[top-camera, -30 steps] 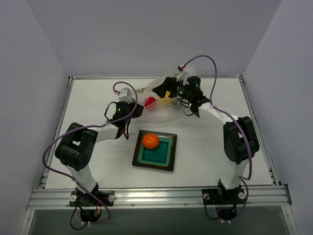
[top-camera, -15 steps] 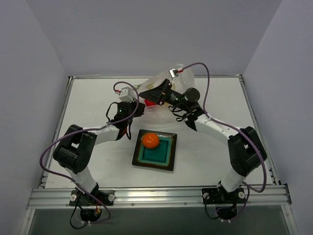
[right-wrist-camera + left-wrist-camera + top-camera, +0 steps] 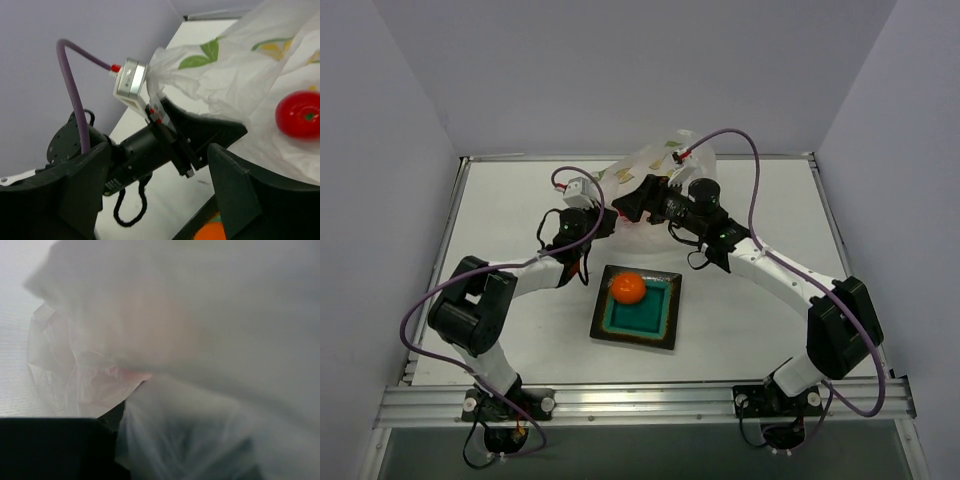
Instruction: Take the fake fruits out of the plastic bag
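While the left gripper keeps the plastic bag pinched by its edge at the table's rear, right gripper has swung left across it, jaws wide, empty; orange ball unmoved on teal plate; red round one lies in bag, likely next pick

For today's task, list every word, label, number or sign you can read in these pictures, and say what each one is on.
There is no readable text in any view.
plastic bag: only leaf and fruit-slice prints, no letters.
silver camera box: no legible label.
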`<state>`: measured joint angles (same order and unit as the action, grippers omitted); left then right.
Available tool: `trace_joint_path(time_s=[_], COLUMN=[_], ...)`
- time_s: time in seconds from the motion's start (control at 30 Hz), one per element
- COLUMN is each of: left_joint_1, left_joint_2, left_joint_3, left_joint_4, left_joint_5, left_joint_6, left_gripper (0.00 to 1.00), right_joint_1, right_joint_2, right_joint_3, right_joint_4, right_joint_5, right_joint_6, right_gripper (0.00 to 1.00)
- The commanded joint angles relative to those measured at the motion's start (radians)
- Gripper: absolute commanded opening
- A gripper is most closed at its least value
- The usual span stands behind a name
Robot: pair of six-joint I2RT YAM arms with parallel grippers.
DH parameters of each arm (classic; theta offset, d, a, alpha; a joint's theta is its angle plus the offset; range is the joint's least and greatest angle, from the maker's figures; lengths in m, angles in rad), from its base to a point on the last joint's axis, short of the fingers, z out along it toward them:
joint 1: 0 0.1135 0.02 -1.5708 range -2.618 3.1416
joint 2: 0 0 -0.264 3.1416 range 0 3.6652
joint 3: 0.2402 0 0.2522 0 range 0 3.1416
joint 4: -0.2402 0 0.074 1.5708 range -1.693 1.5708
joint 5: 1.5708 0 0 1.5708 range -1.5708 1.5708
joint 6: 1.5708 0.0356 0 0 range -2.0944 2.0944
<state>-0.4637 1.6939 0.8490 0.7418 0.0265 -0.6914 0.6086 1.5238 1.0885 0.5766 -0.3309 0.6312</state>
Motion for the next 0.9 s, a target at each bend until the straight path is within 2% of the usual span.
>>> trace_joint_path(time_s=[0.0, 0.07, 0.13, 0.17, 0.2, 0.23, 0.3, 0.33, 0.4, 0.57, 0.7, 0.8, 0.87], left_joint_1=[0.005, 0.008, 0.014, 0.017, 0.019, 0.020, 0.022, 0.022, 0.022, 0.023, 0.025, 0.025, 0.025], left_joint_2=[-0.005, 0.000, -0.003, -0.007, -0.010, -0.013, -0.014, -0.014, -0.011, -0.008, 0.018, 0.049, 0.065], left_joint_3=[0.047, 0.050, 0.047, 0.045, 0.044, 0.038, 0.030, 0.027, 0.018, 0.005, -0.004, -0.011, -0.018], left_joint_4=[0.068, 0.074, 0.079, 0.079, 0.079, 0.082, 0.085, 0.093, 0.096, 0.102, 0.119, 0.137, 0.145], left_joint_5=[0.007, 0.018, 0.024, 0.026, 0.027, 0.029, 0.033, 0.033, 0.035, 0.027, 0.032, 0.043, 0.041], left_joint_6=[0.000, -0.006, -0.010, -0.013, -0.013, -0.014, -0.019, -0.020, -0.023, -0.016, -0.026, -0.048, -0.059], left_gripper=[0.02, 0.02, 0.02, 0.02, 0.02, 0.02, 0.02, 0.02, 0.02, 0.02, 0.02, 0.02, 0.02], right_joint_1=[0.002, 0.043, 0.078, 0.104, 0.111, 0.111, 0.108, 0.105, 0.103, 0.095, 0.077, 0.071, 0.068], right_joint_2=[-0.068, -0.088, -0.099, -0.103, -0.100, -0.093, -0.050, -0.030, 0.045, 0.224, 0.352, 0.450, 0.516], right_joint_3=[-0.004, 0.019, 0.062, 0.071, 0.076, 0.079, 0.093, 0.099, 0.137, 0.238, 0.324, 0.390, 0.418], right_joint_4=[0.147, 0.134, 0.070, 0.005, -0.018, -0.035, -0.099, -0.116, -0.176, -0.190, -0.178, -0.181, -0.179], right_joint_5=[-0.198, -0.206, -0.099, -0.045, 0.075, 0.125, 0.240, 0.348, 0.446, 0.588, 0.638, 0.693, 0.681], right_joint_6=[0.016, 0.015, -0.063, -0.099, -0.135, -0.139, -0.166, -0.194, -0.217, -0.295, -0.297, -0.283, -0.275], right_gripper=[0.77, 0.78, 0.77, 0.74, 0.69, 0.52, 0.31, 0.18, 0.09, 0.04, 0.02, 0.07, 0.14])
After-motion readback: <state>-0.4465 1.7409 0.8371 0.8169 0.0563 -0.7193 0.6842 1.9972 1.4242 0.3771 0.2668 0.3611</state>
